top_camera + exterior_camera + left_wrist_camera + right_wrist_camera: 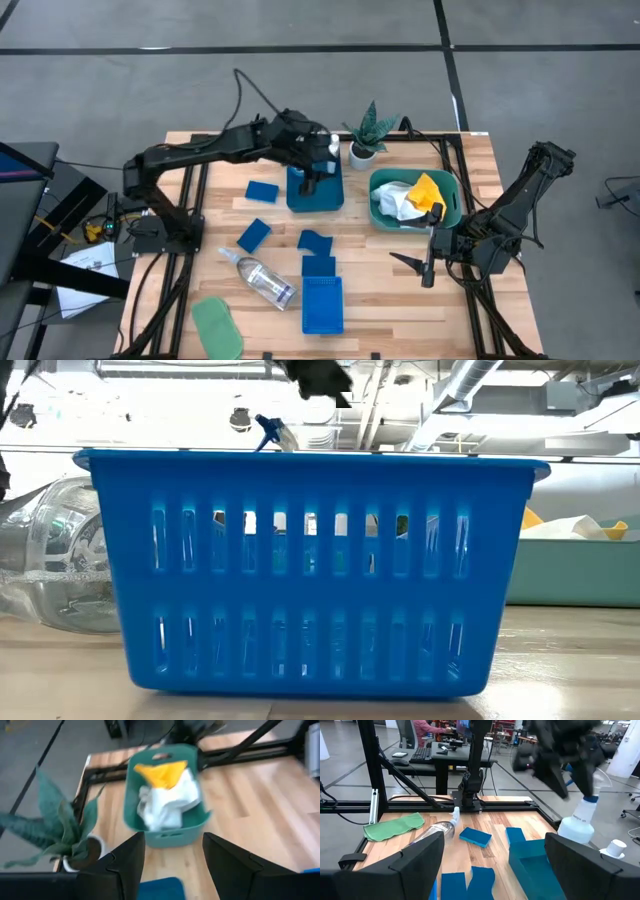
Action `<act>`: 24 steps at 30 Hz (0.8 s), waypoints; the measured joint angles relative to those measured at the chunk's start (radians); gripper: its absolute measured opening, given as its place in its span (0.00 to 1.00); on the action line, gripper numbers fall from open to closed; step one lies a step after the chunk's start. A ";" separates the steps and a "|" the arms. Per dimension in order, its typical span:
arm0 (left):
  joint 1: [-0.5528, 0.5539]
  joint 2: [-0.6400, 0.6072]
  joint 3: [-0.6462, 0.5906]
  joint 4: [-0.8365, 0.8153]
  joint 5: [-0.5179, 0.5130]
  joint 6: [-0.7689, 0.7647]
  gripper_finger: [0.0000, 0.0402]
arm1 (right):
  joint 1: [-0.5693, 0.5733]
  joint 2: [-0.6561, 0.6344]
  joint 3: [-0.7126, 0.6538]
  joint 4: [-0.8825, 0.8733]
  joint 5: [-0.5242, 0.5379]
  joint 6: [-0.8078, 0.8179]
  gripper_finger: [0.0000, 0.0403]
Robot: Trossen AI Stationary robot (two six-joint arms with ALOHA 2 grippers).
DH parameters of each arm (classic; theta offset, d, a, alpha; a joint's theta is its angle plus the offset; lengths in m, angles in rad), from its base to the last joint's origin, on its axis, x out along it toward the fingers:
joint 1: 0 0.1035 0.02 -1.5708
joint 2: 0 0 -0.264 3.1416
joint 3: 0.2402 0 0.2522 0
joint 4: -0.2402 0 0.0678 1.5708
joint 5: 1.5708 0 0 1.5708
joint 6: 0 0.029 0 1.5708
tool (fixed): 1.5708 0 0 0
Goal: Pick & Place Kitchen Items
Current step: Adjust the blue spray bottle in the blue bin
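Where the overhead camera looks down on the desk (470, 160), the left end effector (313, 182) hangs over a blue tray (315, 192) beside the spray bottle (325, 147) and potted plant (368, 135); whether it grips anything cannot be told. The right end effector (428, 268) waits released near the teal tub (452, 205) holding the white cloth (400, 203) and yellow cloth (428, 189). Blue sponges (262, 191), the clear bottle (260, 277) and the green cloth (216, 325) lie on the desk. From desk height, a slotted blue basket (310, 570) fills the view. The left wrist camera shows the fingers (125, 865) apart with the tub ahead of them. The right wrist camera shows the fingers (417, 862) spread wide.
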 joint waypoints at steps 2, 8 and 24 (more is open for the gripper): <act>-0.021 -0.043 0.000 -0.016 -0.037 0.001 0.49 | 0.000 0.000 0.000 0.000 0.000 0.001 0.83; -0.057 -0.138 0.000 -0.107 -0.321 -0.007 0.49 | 0.000 0.000 0.000 0.000 0.000 0.003 0.83; 0.091 -0.108 -0.002 -0.116 -0.819 -0.265 0.50 | 0.000 0.000 0.000 0.005 0.000 0.004 0.83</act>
